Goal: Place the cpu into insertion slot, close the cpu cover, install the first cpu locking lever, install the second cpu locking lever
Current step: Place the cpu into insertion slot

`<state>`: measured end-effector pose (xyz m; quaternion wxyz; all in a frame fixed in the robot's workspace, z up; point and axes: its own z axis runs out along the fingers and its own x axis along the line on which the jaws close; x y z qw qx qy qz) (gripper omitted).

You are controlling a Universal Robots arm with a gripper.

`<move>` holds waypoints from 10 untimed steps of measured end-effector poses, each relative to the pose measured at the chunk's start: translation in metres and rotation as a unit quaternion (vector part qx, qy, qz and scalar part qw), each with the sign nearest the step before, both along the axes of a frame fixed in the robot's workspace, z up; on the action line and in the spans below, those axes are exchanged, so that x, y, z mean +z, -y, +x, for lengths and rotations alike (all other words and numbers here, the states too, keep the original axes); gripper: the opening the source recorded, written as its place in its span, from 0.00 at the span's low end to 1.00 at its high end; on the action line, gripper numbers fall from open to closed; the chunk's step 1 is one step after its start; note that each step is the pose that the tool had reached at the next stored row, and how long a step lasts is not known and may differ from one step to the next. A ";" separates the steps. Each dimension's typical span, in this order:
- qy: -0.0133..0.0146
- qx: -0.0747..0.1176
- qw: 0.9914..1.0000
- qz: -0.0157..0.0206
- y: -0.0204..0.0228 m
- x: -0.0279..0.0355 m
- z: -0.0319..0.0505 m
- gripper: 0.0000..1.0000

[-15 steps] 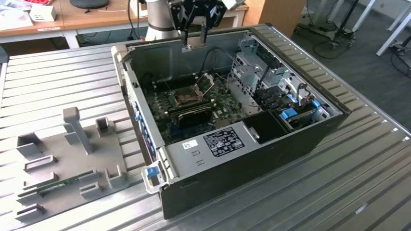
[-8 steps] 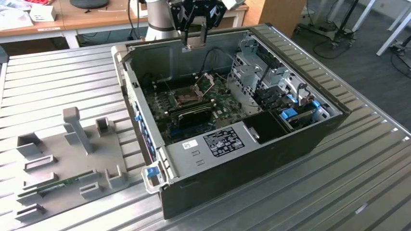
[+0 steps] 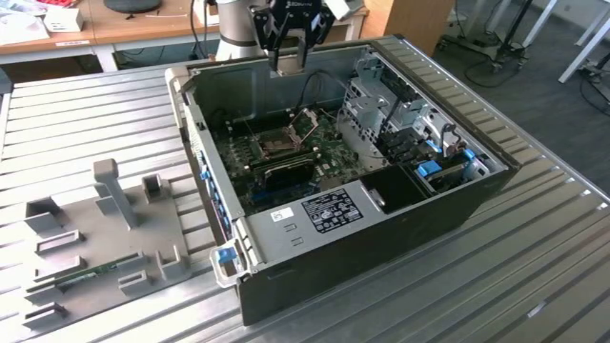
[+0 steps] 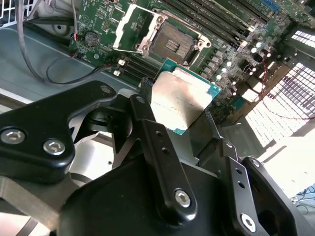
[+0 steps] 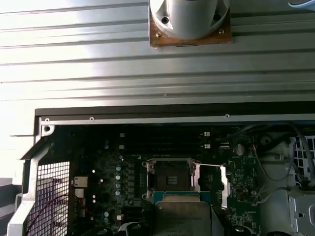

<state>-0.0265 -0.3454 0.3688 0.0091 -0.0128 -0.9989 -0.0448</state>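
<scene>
Exterior view: gripper (image 3: 288, 64) hangs over the case's (image 3: 238, 93) back edge, free air around. In the second wrist view, cover (image 4: 129, 25) up, slot (image 4: 172, 43) bare; gripper pinches the cpu (image 4: 184, 96) above the board, top flat, dull grey, green-rimmed.

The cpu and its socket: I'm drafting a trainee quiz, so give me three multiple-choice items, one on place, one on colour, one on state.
1. Where is the cpu? A in the insertion slot; B in the claw; C in a person's hand.
2. What colour is the cpu's edge? A red; B white; C green.
3. How is the cpu cover? A swung open; B shut; C detached.
Answers: 1 B, the claw grips it above the motherboard; 2 C, green rims its grey metal top; 3 A, it stands raised beside the empty insertion slot.
</scene>
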 end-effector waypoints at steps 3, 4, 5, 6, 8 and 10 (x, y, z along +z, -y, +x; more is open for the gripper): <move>0.000 0.000 1.000 0.000 0.0000 -0.0019 0.0000 0.54; 0.000 0.000 1.000 0.000 0.0000 -0.0019 0.0000 0.54; 0.000 0.000 1.000 0.000 0.0000 -0.0019 0.0000 0.54; 0.000 0.000 1.000 0.000 0.0001 -0.0020 0.0000 0.54; 0.000 0.000 1.000 0.000 0.0000 -0.0021 0.0000 0.54; 0.000 0.000 1.000 0.000 0.0000 -0.0023 0.0000 0.54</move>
